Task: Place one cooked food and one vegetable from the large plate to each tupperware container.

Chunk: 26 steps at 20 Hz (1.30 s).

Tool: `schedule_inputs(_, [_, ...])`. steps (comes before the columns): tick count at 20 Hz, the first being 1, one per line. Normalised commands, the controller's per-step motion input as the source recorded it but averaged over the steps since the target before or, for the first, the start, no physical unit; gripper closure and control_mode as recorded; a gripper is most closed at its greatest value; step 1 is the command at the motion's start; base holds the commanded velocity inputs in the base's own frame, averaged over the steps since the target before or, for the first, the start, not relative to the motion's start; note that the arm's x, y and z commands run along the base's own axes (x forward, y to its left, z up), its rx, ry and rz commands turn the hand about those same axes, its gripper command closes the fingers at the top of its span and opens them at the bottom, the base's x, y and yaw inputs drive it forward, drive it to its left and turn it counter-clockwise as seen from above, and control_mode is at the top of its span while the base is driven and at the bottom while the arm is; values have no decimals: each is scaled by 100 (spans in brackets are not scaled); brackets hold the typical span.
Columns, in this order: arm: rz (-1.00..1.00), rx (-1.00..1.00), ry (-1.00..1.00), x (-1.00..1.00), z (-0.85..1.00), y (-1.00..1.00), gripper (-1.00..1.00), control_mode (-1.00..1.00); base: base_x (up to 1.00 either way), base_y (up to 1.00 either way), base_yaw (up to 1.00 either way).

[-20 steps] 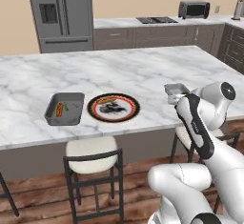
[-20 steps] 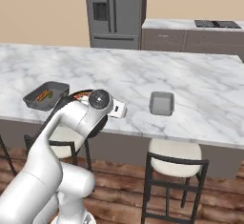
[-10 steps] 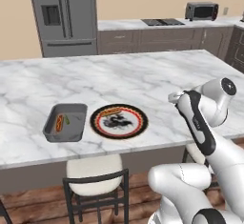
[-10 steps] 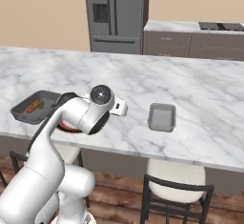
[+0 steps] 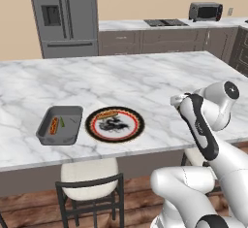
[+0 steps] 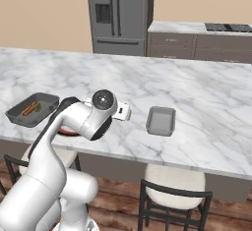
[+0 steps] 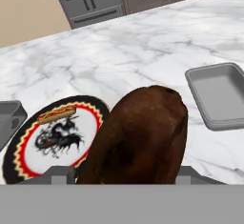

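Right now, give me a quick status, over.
Pincer shut on brown cooked food. Right tupperware container empty, path unobstructed. Hot dog left on large plate.

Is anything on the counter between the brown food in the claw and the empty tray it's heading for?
Nothing visible. The brown food sits in the claw, and only bare marble lies between it and the empty tray.

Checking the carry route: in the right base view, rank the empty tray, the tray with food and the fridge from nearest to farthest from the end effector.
1. Empty tray, just right of the end effector.
2. Tray with food, far left on the counter.
3. Fridge, against the back wall.
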Motion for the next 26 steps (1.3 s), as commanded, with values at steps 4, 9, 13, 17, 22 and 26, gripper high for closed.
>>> schedule_inputs(4, [0, 0, 0, 0, 0, 0, 100, 100, 100, -12, -4])
schedule_inputs(9, [0, 0, 0, 0, 0, 0, 100, 100, 100, 17, 0])
schedule_inputs(13, [0, 0, 0, 0, 0, 0, 100, 100, 100, 65, 7])
schedule_inputs(17, [0, 0, 0, 0, 0, 0, 100, 100, 100, 90, 15])
schedule_inputs(22, [0, 0, 0, 0, 0, 0, 100, 100, 87, 63, -65])
schedule_inputs(26, [0, 0, 0, 0, 0, 0, 100, 100, 97, 67, -43])
